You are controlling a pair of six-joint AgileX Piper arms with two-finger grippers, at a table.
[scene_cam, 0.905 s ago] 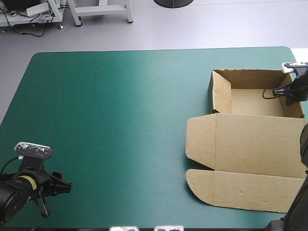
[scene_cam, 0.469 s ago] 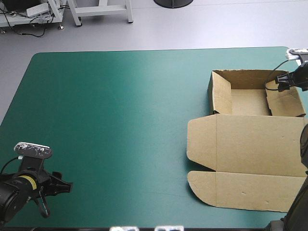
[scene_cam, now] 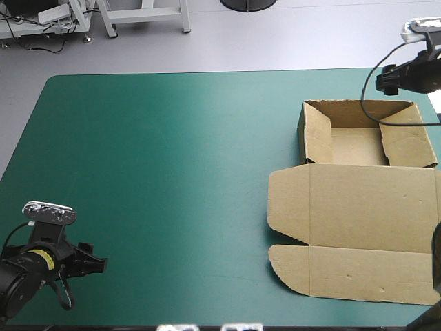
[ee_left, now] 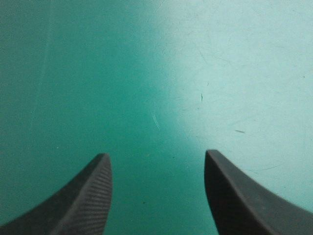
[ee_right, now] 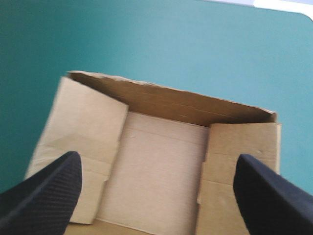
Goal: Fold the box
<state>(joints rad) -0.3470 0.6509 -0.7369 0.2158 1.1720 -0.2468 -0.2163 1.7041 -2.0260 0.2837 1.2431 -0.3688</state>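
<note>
Plainly both jaws stand open, the box [scene_cam: 365, 207] seemingly just ahead of the right pair.

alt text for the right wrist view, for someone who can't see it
A brown box seen from above as an open tray with raised walls, its floor bare. The right gripper hangs over it, its two black fingers open, one toward each side of the tray. The teal-green cover lies beyond.

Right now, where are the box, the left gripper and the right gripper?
box [scene_cam: 358, 207], high view, on the flat lid panel.
left gripper [ee_left: 156, 154], left wrist view, midway between its open fingertips.
right gripper [ee_right: 157, 155], right wrist view, midway between its open fingertips.
</note>
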